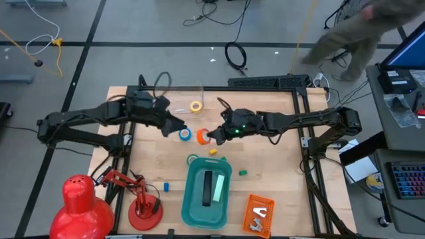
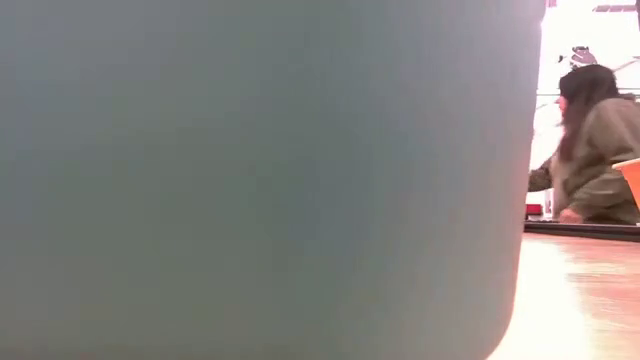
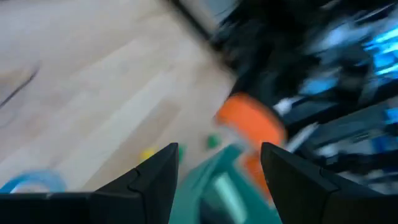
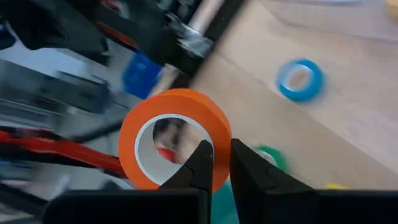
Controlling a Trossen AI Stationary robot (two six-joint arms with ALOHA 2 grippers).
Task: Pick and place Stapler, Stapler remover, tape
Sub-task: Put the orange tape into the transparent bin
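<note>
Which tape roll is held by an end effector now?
The orange roll, pinched through its rim by the right end effector. The blue roll and yellow roll lie free on the table.

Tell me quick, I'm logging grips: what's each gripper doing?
Left gripper: open, holding nothing.
Right gripper: shut on the orange tape.

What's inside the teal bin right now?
The teal bin holds a dark stapler beside a pale green strip. No tape shows inside; the floor under them is covered.
</note>
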